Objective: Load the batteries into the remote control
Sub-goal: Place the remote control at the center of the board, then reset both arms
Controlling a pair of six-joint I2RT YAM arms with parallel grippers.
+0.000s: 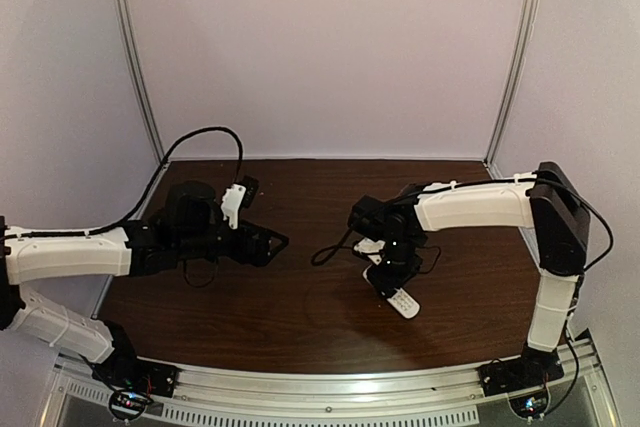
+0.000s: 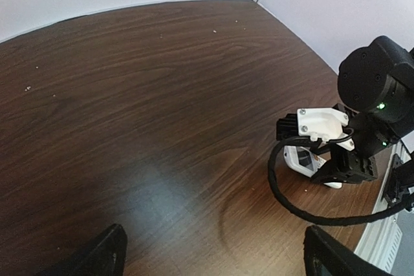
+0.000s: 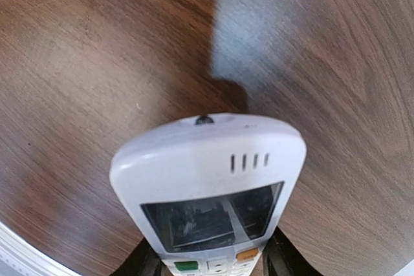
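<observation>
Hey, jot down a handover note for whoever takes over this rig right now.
Left tool: open and empty, over the dark wooden table.
Right tool: shut on the small white oblong plastic remote control, display side facing its wrist camera.
No batteries show in any view, and the battery bay is out of sight.
Done: remote grasped.
Left: find both batteries and load them.

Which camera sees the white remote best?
Right wrist: the remote control takes up the lower middle of the picture, showing its display window and buttons. Top external shows only a small white end; left wrist shows only a partly hidden white sliver.
</observation>
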